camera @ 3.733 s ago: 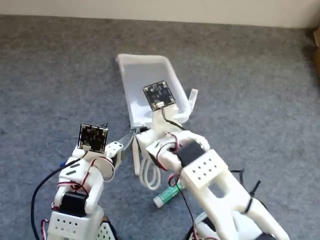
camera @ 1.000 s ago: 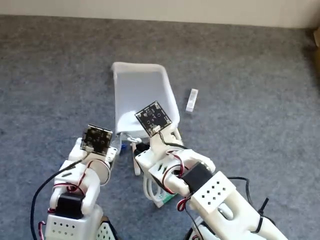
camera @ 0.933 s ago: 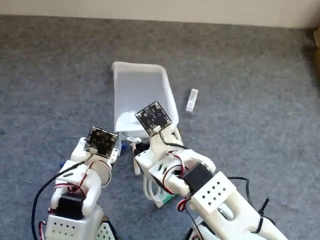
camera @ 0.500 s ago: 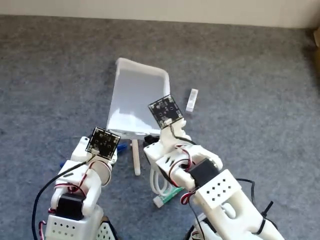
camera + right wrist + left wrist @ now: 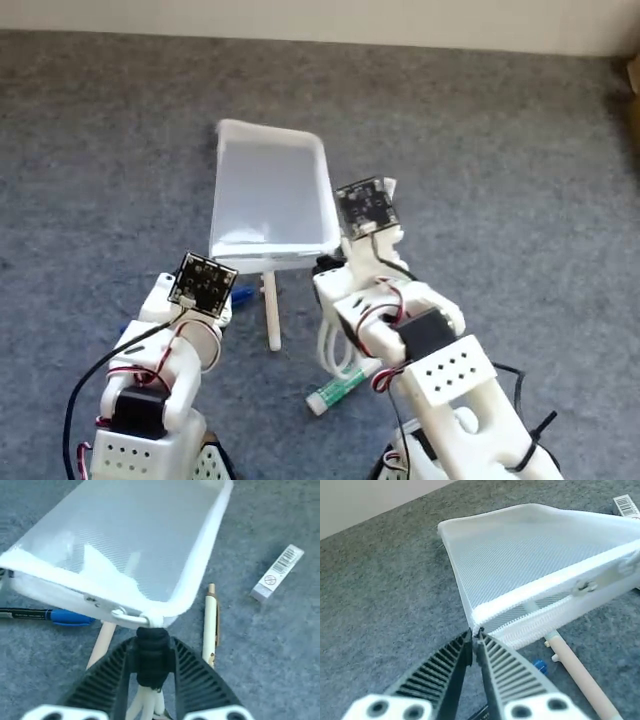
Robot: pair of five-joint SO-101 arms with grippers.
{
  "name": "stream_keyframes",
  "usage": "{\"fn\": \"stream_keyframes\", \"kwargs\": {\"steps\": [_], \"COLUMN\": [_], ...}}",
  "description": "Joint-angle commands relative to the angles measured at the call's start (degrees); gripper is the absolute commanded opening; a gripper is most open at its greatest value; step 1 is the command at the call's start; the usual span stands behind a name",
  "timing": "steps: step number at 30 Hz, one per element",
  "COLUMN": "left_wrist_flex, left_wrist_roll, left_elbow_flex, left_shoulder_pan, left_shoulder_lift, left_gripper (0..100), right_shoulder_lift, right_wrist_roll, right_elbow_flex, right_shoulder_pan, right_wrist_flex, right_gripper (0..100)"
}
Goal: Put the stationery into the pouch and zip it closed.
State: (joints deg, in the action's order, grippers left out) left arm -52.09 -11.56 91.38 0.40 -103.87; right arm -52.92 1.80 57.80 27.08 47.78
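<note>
Pouch (image 5: 268,195): translucent white mesh, rectangular, zippered.

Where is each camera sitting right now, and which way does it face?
High view: fixed above the arms' bases, facing down over the table at the pouch; the left arm and right arm show.
Left wrist view: on the left wrist, facing along the left hand, shut on one corner of the pouch's zipper edge.
Right wrist view: on the right wrist, facing along the right hand, shut on the black piece of the white cord loop by the other corner.
Shared: all three show the pouch; both wrist views also show the eraser.
</note>
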Motion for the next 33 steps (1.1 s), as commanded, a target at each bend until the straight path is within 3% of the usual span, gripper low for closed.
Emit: {"fn": "stream_keyframes", "kwargs": {"steps": [1, 16, 25, 30, 33], "left_wrist_flex": [0.7, 0.7, 0.7, 0.7, 0.7], "left_wrist_roll": [-0.5, -0.5, -0.5, -0.2, 3.9], "left_elbow_flex": [-2.5, -2.5, -2.3, -2.0, -1.9], "left_shoulder_pan": [-2.1, -3.9, -3.6, -3.6, -3.7], "left_shoulder_lift": [-0.7, -0.7, -0.7, -0.7, -0.7], "left_gripper": [1, 1, 2, 15, 22], "right_shoulder_lift": [-2.2, -2.2, -16.8, -25.1, -27.5], "right_wrist_roll": [-0.7, -0.7, -4.0, -8.6, -11.3], "right_elbow_flex": [-4.0, -5.8, -7.4, -2.9, -1.2], "right_shoulder_pan": [-5.4, -7.5, 3.2, 6.2, 6.8], "right_wrist_flex": [0.1, 4.3, 10.4, 10.3, 10.3], "right_gripper": [0.4, 0.4, 0.4, 0.4, 0.4]}}
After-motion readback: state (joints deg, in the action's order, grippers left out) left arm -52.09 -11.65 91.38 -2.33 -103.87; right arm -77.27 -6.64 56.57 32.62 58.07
